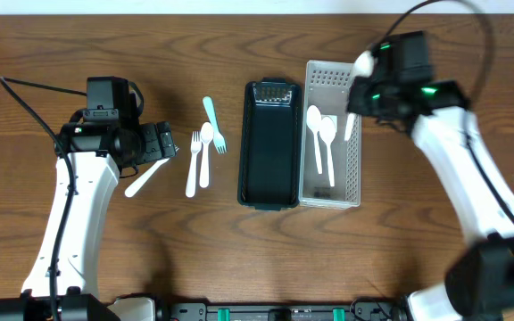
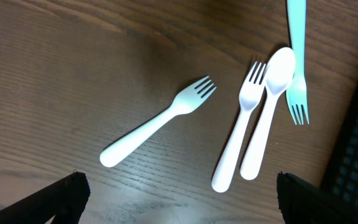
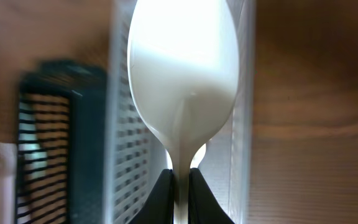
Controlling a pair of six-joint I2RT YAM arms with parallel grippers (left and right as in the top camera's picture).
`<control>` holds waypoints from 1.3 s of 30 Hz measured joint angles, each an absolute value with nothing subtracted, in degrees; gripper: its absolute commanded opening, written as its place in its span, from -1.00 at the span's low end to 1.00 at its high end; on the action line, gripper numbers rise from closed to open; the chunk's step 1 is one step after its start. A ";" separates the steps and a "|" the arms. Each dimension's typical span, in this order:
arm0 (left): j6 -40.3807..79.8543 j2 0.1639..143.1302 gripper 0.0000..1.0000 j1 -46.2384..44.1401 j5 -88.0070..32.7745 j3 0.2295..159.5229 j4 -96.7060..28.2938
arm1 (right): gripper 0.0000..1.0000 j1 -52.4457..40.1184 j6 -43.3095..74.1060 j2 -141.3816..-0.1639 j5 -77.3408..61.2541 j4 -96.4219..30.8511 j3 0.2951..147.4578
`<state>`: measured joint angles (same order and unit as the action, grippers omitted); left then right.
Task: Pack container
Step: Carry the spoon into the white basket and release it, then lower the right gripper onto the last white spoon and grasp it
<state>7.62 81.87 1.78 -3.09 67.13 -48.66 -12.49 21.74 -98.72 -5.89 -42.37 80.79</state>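
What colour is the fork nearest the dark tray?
Pale blue. The small pale blue plastic fork shows best, and whole, in the overhead view.

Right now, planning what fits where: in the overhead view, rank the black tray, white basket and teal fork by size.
1. white basket, only slightly longer than the tray
2. black tray
3. teal fork, by far the smallest

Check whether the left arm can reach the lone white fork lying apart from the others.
Probably yes: the fork lies flat on the table, close by the open left end effector, with nothing on or against it.
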 measured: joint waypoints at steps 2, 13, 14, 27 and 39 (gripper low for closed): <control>7.62 81.87 0.96 1.78 -3.09 67.13 -48.66 | -0.89 -13.82 22.02 -103.57 -5.32 -41.54 80.14; 7.62 81.87 0.96 1.78 -3.09 67.13 -48.64 | 0.09 -12.43 19.42 -102.21 -6.55 -39.16 81.23; 7.62 81.87 0.96 1.78 -3.09 67.13 -48.69 | 0.09 -10.98 19.14 -100.53 -5.96 -39.42 81.52; 7.62 81.87 0.96 1.78 -3.07 67.13 -48.66 | 0.07 19.35 18.37 -100.60 4.51 -49.19 81.30; 7.62 81.87 0.96 1.78 -3.07 67.13 -48.66 | 0.07 24.93 16.47 -112.33 4.97 -47.09 79.94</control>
